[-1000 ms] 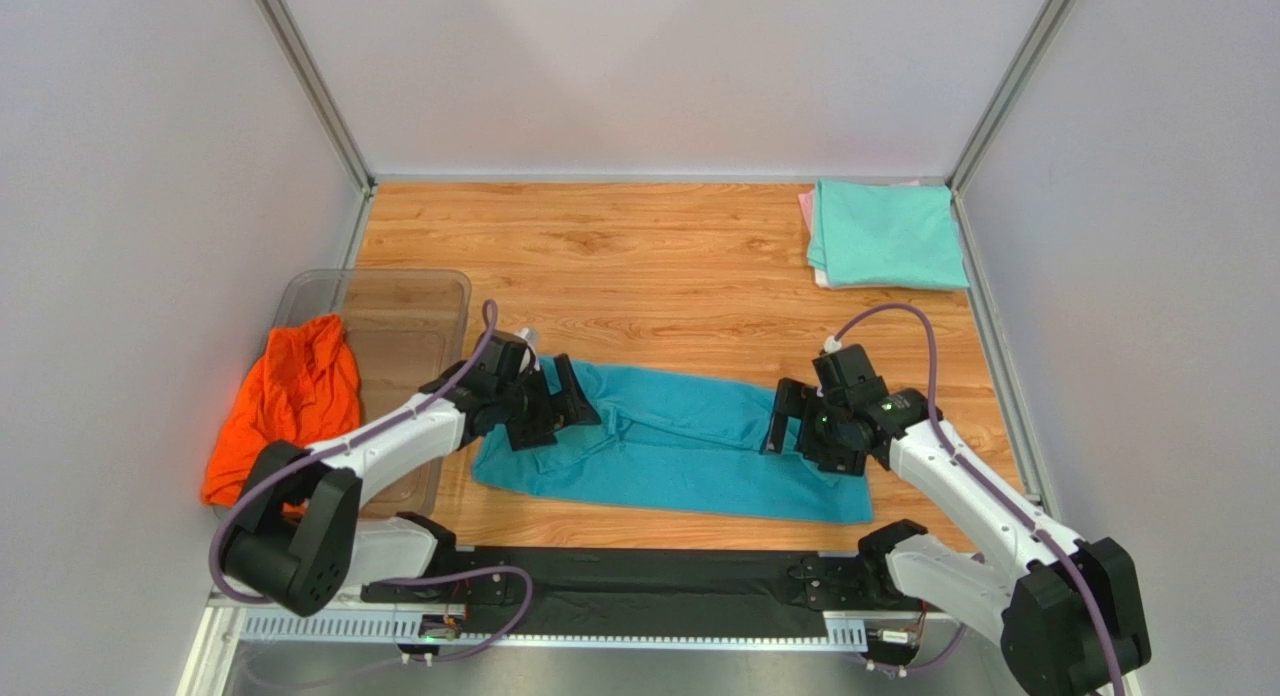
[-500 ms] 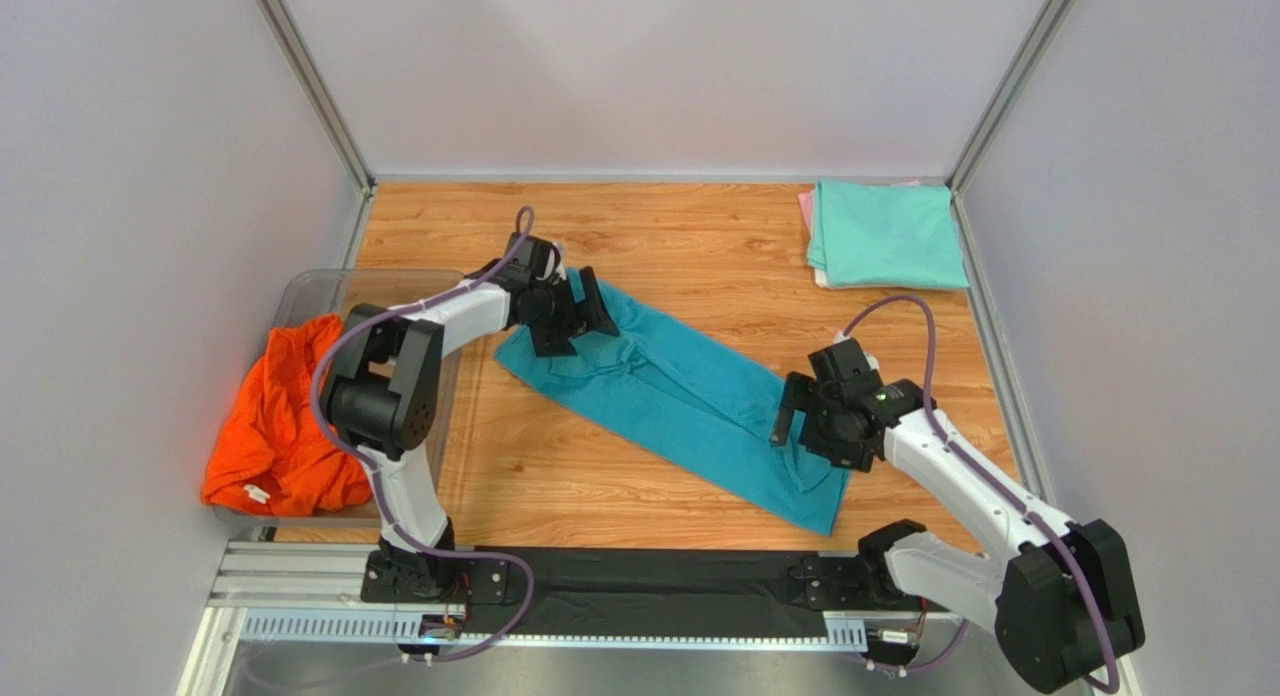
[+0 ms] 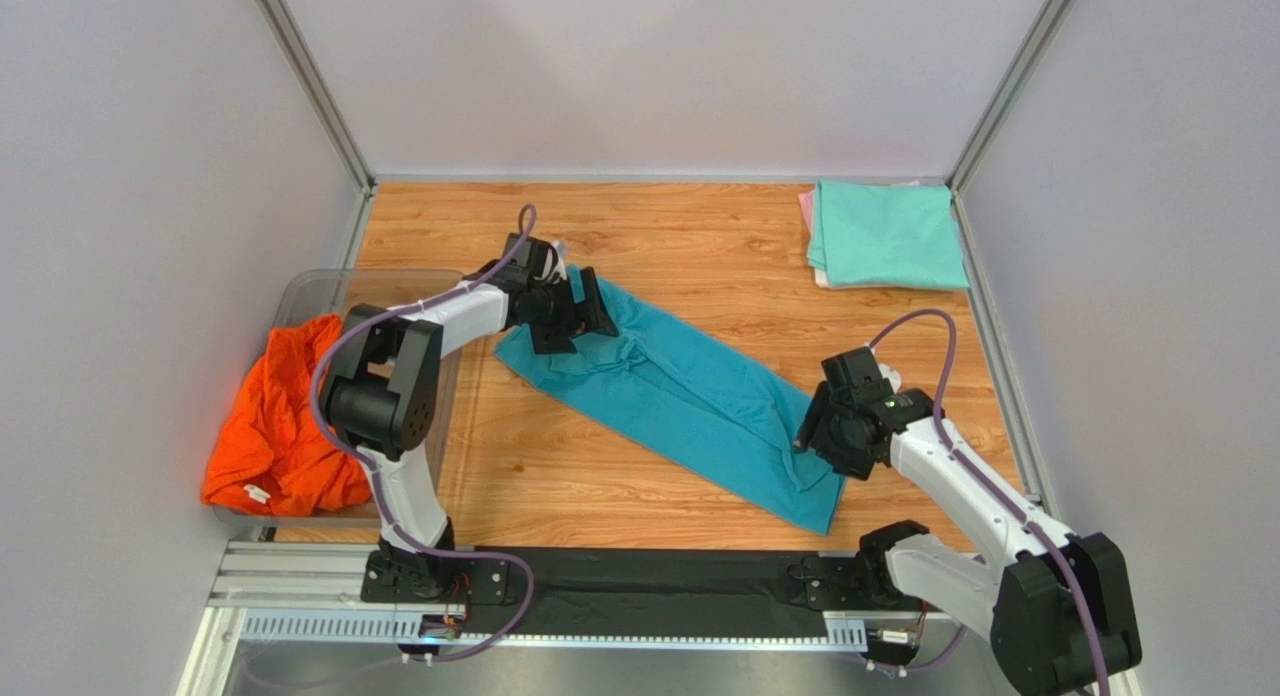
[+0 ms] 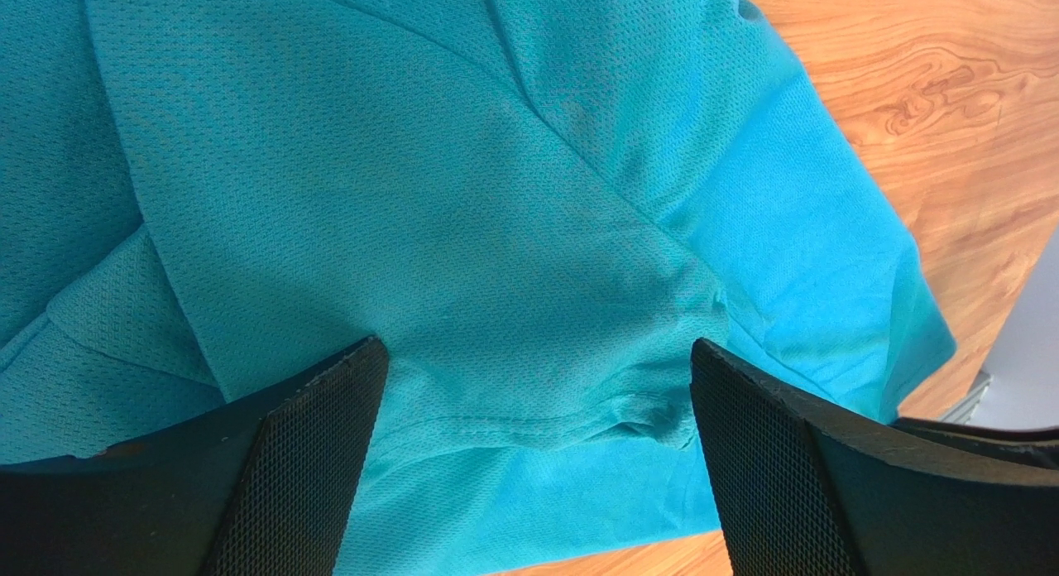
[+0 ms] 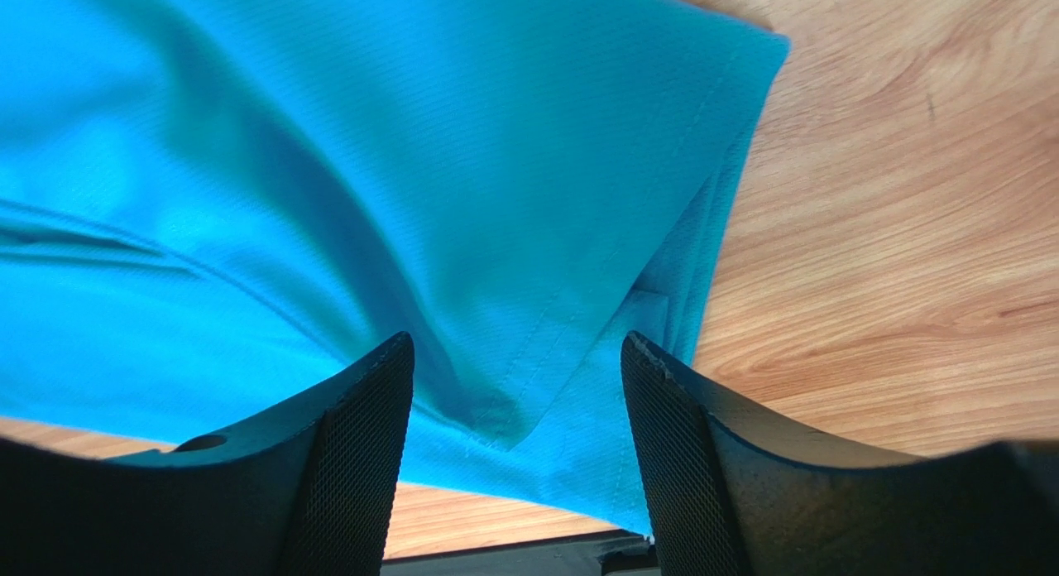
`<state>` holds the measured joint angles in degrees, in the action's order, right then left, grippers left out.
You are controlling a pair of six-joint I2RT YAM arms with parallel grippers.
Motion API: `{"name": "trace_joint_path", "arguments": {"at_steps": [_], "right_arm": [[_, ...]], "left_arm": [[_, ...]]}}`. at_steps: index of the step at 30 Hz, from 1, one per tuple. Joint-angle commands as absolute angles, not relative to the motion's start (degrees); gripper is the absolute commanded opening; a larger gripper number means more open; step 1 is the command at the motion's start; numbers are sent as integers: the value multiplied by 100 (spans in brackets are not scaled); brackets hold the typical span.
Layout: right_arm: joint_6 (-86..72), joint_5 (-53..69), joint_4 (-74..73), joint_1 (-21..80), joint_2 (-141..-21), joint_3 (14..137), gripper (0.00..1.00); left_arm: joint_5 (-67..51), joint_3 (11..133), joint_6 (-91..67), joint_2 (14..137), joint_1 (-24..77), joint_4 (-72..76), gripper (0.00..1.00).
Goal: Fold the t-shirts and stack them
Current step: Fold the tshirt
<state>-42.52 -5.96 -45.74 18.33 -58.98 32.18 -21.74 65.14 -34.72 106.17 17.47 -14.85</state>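
The teal-blue t-shirt (image 3: 676, 396) lies in a long diagonal strip on the wooden table, from far left to near right. My left gripper (image 3: 591, 309) is open over its far-left end; the wrist view shows a stitched hem (image 4: 535, 421) between the fingers (image 4: 311, 464). My right gripper (image 3: 813, 435) is open over the near-right end, its fingers (image 5: 354, 452) either side of a folded corner (image 5: 559, 353). The orange t-shirt (image 3: 286, 411) hangs over the tub at the left. The mint green t-shirt (image 3: 887, 234) lies folded on the pale pink one (image 3: 807, 213) at the far right.
A clear plastic tub (image 3: 394, 294) stands at the left edge of the table, right behind the left arm. Grey walls close in the left, back and right sides. A black rail (image 3: 646, 584) runs along the near edge.
The left arm swung the shirt's left end to the far left, turning the shirt from level to diagonal. The right gripper has shifted slightly to the right, over the shirt's near corner.
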Motion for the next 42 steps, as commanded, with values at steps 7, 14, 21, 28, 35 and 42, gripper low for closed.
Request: {"name": "trace_joint_path", "arguments": {"at_steps": [7,14,21,28,35,42], "right_arm": [[-4210,-897,-4193,1617,-6179,3173,63],[-4149,-791,-3797,1626,-6380,3138,52],[-4183,-800,-3744,1626,-6574,3146,38],[-4131,-1019,-3937,1608,-6521,3190,12],[-3911,-1371,-4482,1565,-6443,3559,0],[-3709,-1749,-4755,1433,-6398,3779,0]], "left_arm": [[-1714,6337,-3094,10626,1705,-2048,100],[-1688,6337,-3059,10635,1696,-2083,100],[-1670,6311,-3041,10696,1670,-2074,100],[-1609,6293,-3023,10652,1609,-2092,100],[-1521,6293,-2962,10644,1556,-2109,100],[-1520,6311,-2892,10644,1521,-2118,100]]}}
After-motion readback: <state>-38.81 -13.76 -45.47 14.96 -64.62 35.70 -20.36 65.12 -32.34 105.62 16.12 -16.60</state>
